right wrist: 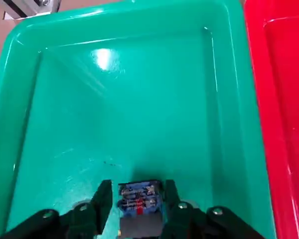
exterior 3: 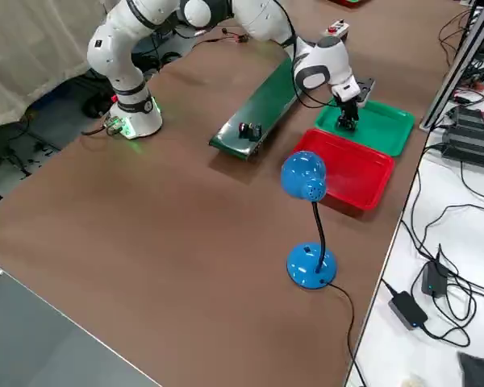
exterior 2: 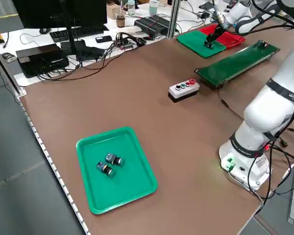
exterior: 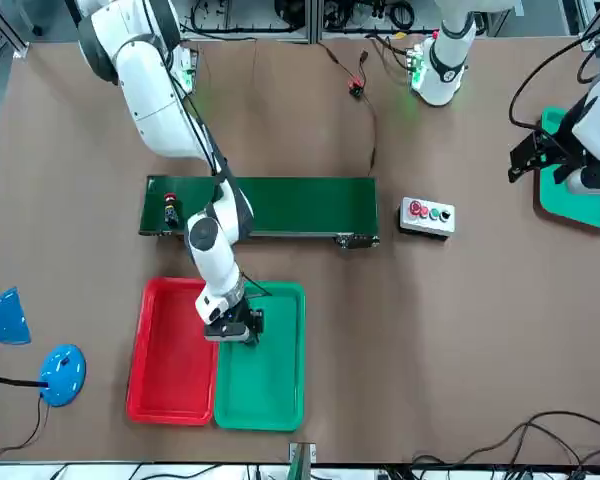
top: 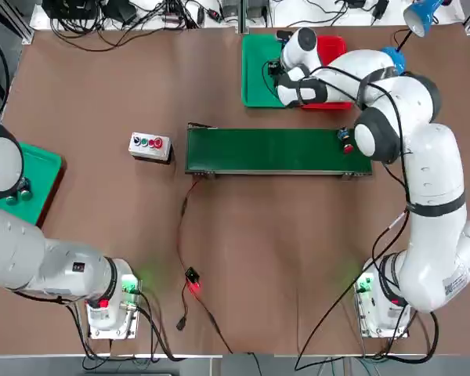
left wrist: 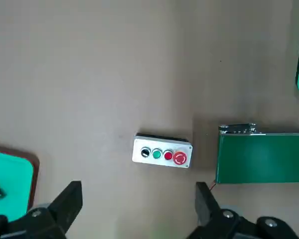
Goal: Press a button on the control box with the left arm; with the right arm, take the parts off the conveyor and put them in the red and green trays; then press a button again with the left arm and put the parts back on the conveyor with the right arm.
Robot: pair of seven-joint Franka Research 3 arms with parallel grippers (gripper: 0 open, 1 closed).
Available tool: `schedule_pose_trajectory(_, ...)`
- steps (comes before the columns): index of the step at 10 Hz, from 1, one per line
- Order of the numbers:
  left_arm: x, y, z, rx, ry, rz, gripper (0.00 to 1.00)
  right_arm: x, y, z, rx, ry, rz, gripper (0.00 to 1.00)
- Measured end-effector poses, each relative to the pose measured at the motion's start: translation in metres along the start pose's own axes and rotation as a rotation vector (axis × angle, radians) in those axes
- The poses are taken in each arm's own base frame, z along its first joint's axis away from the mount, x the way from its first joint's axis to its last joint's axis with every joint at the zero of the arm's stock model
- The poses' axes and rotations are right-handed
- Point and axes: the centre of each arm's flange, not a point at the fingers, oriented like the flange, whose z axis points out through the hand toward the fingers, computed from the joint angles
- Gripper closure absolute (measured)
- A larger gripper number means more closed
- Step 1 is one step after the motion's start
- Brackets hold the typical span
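The right gripper (right wrist: 134,209) was down inside the green tray (right wrist: 154,99), which sat touching the red tray (right wrist: 284,99) at the far side of the desk (top: 298,235) beyond the conveyor (top: 274,149). Its fingers stood close on either side of a small blue part (right wrist: 137,196) with a red mark, the pads at or nearly at its flanks; whether they were actually pinching it could not be told. The part sat low at the tray floor. A second part (top: 345,141), dark with a red cap, lay on the conveyor belt at the end nearest the right arm. The control box (left wrist: 162,155), with its row of black, green and red buttons, stood on the desk just beside the conveyor's other end. The left gripper (left wrist: 139,204) hung well above the desk, over the ground near the control box, its fingers spread wide and holding nothing. Another green tray (exterior 2: 115,169) on the robot's left held two small parts (exterior 2: 109,164).
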Motion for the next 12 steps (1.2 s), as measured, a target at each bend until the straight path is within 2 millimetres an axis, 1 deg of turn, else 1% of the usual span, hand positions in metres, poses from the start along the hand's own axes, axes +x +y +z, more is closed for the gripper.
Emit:
schedule_pose_trajectory(1,0.0000,-0.0001,0.0000,0.000,0.000,0.000,0.00,0.0000,0.0000,0.0000,0.000,0.000,0.000,0.51)
schedule_pose_trajectory(2,0.0000,-0.0002,0.0000,0.000,0.000,0.000,0.00,0.0000,0.0000,0.0000,0.000,0.000,0.000,0.55)
schedule_pose_trajectory(5,0.0000,0.0000,0.0000,0.000,0.000,0.000,0.00,-0.0012,-0.0013,0.0005,0.000,-0.001,-0.004,0.55)
schedule_pose_trajectory(6,0.0000,0.0003,0.0000,0.000,0.000,0.001,0.00,-0.0017,-0.0017,0.0008,0.000,-0.001,-0.006,0.57)
schedule_pose_trajectory(9,0.0001,-0.0007,0.0000,0.000,0.000,-0.001,0.00,-0.0015,-0.0017,0.0007,-0.001,-0.003,-0.006,0.59)
schedule_pose_trajectory(10,0.0001,-0.0008,0.0000,0.000,0.000,-0.001,0.00,-0.0003,-0.0020,0.0000,-0.015,-0.024,-0.006,0.59)
schedule_pose_trajectory(12,0.0000,0.0000,0.0000,0.000,0.000,0.000,0.00,0.0031,-0.0018,-0.0077,-0.084,-0.132,-0.005,0.59)
